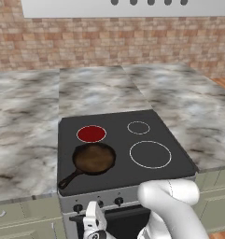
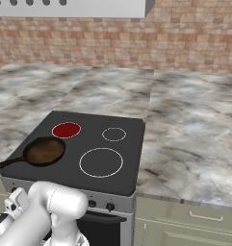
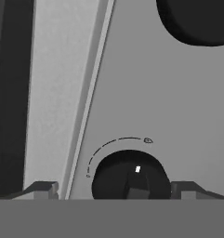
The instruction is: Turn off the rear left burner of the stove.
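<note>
Jaws point(image 3: 115, 189): open, fingertips point(image 3: 43, 189) either side of a black knob point(image 3: 131, 175) on stove point(image 1: 179, 158) front panel.
Skillet point(image 1: 93, 158): front-left ring.
Rear left burner point(image 1: 91, 134): glowing red, 12 o'clock from skillet.
Counter point(image 1: 20, 140): marble, surrounds cooktop.

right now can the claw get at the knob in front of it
Probably yes. In the hand view the black knob sits between the two fingertips of the claw, jaws apart on either side, with nothing between them on the silver panel.
</note>
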Robot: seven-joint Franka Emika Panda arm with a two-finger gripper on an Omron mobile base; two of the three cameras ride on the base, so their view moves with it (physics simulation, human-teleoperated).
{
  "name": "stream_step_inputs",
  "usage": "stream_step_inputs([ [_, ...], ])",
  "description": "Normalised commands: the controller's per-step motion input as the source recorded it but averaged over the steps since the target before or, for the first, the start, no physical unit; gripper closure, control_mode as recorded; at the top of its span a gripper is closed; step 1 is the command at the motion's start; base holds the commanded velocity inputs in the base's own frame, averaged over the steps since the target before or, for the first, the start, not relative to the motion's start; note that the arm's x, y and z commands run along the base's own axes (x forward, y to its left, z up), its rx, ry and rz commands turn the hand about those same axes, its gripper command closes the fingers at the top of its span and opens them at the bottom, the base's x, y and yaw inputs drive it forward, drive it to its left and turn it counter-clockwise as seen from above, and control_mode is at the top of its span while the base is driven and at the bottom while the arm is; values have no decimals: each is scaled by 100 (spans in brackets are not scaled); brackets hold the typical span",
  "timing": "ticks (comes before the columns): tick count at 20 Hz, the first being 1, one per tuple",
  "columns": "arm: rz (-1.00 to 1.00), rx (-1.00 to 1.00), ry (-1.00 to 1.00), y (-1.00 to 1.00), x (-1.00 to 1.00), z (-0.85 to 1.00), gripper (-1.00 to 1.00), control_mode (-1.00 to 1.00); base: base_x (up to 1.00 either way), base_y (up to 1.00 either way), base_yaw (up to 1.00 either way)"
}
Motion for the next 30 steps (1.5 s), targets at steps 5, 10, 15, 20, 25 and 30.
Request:
stream_step_inputs([
  [5,0,0,-8,15,1,0,-100,-100,0,0,0],
  [10,0,0,0,20,0,0,-100,-100,0,0,0],
  [15,0,0,0,15,0,6,-100,-100,0,0,0],
  [20,0,0,0,16,0,11,-100,-100,0,0,0],
  [25,0,0,0,4,1,3,-100,-100,0,0,0],
  [30,0,0,0,0,22,-8,-100,-100,0,0,0],
])
